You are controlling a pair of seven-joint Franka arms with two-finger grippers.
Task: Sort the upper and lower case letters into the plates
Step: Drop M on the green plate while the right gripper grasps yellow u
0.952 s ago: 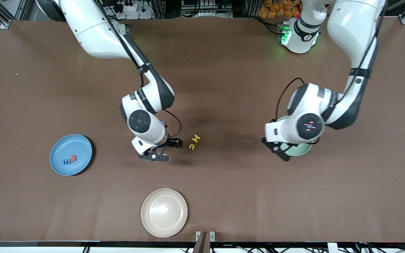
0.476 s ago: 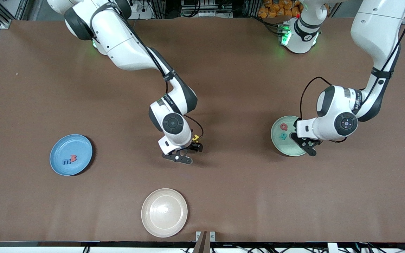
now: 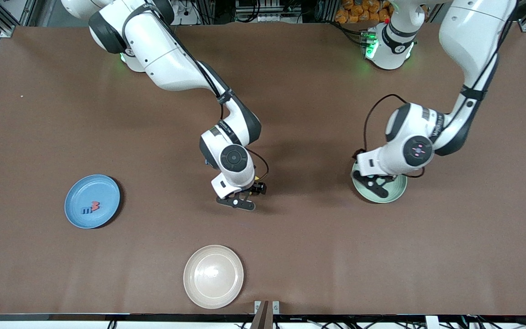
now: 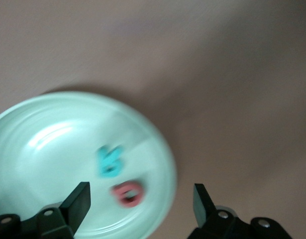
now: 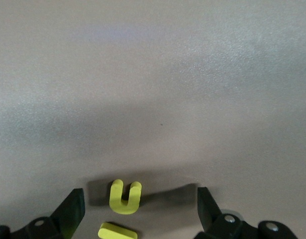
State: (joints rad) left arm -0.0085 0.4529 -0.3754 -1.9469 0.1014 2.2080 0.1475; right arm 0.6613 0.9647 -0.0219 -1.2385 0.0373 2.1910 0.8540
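Near the front camera sits a cream plate [image 3: 213, 276], apart from both grippers

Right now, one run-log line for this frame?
right gripper: open over yellow letters | left gripper: open over mint plate with teal letter, red letter | blue plate: two letters

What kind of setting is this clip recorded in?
Most likely a robotics lab bench: two robot arms mounted along a brown table, aluminium framing and cables at its edge, and a staged sorting set of toy letters, like the yellow u, with a mint plate.
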